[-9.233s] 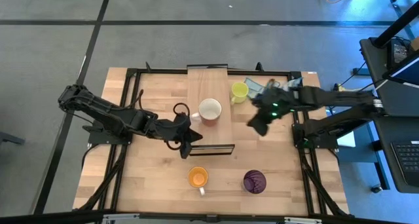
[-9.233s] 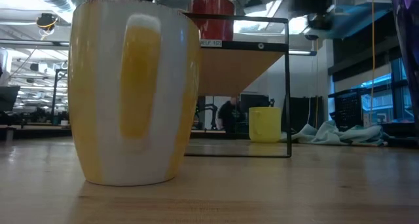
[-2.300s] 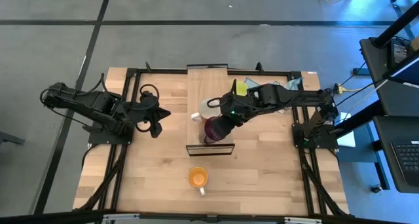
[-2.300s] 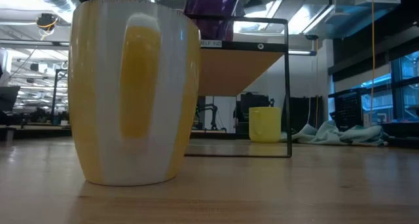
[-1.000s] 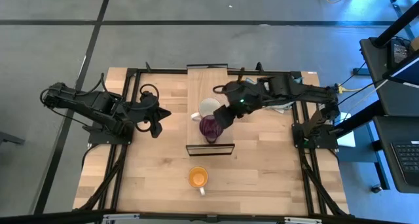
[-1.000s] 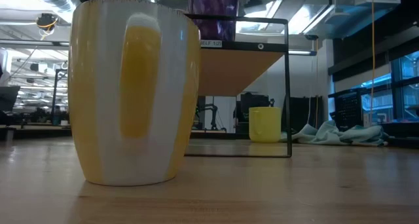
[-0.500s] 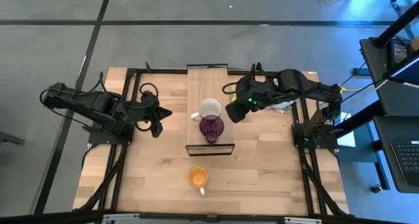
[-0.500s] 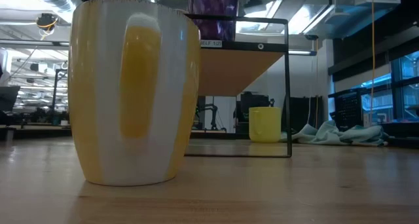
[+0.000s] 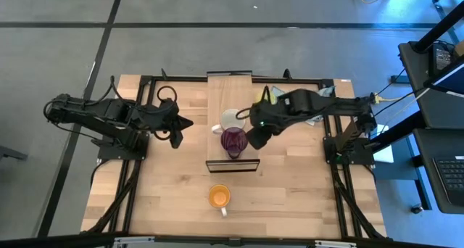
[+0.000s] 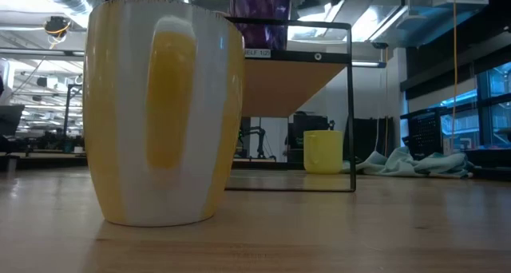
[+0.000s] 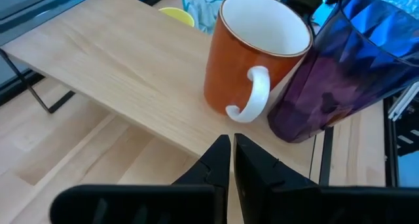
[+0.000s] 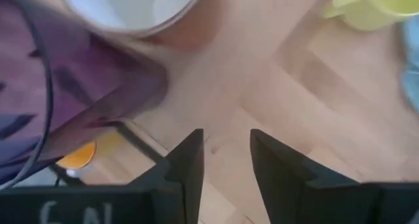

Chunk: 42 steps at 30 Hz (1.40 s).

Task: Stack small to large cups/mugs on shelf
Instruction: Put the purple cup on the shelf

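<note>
A dark purple mug (image 9: 233,141) and a mug that is white inside and orange-red outside (image 9: 232,120) stand side by side on the light-wood shelf board (image 9: 230,85). An orange mug (image 9: 219,196) stands on the table near the front edge. A yellow mug (image 12: 383,2) stands on the table behind my right arm. My right gripper (image 9: 253,140) is open and empty, just right of the purple mug (image 12: 59,93). My left gripper (image 9: 188,123) is shut and empty, left of the shelf and pointing at the two mugs (image 11: 255,54).
A blue-grey cloth (image 10: 415,163) lies at the far right of the table near the yellow mug (image 10: 322,152). The shelf's dark frame (image 9: 233,165) stands at its near end. The orange mug (image 10: 164,113) fills the low view's left half.
My right gripper has drawn back from the purple mug toward the table's right, then come a little toward the near edge beside it. The purple mug stays upright on the shelf. My left gripper has drawn back from the shelf, then moved a little toward it.
</note>
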Each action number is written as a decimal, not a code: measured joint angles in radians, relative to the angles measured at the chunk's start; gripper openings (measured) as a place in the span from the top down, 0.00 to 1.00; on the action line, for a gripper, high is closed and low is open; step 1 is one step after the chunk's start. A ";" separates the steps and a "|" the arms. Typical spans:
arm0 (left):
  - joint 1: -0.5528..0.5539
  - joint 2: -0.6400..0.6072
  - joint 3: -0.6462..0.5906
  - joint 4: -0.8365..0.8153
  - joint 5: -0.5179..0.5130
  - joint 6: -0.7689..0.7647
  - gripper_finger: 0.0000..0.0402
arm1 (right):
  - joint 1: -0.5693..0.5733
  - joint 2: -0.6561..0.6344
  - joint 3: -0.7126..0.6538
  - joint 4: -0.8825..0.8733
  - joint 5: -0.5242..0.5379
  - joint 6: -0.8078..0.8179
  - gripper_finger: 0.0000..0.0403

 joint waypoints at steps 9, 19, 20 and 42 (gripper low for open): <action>0.000 0.000 0.000 0.000 0.000 -0.001 0.97 | 0.027 0.002 -0.073 0.167 -0.068 -0.025 0.69; 0.000 0.000 0.000 -0.003 0.000 -0.002 0.97 | 0.028 0.001 -0.074 0.232 -0.068 -0.041 0.69; 0.000 0.000 0.000 -0.004 0.000 -0.002 0.97 | 0.028 0.001 -0.074 0.237 -0.068 -0.041 0.69; 0.000 0.000 0.000 -0.008 0.000 -0.003 0.97 | 0.028 0.001 -0.074 0.257 -0.090 -0.053 0.69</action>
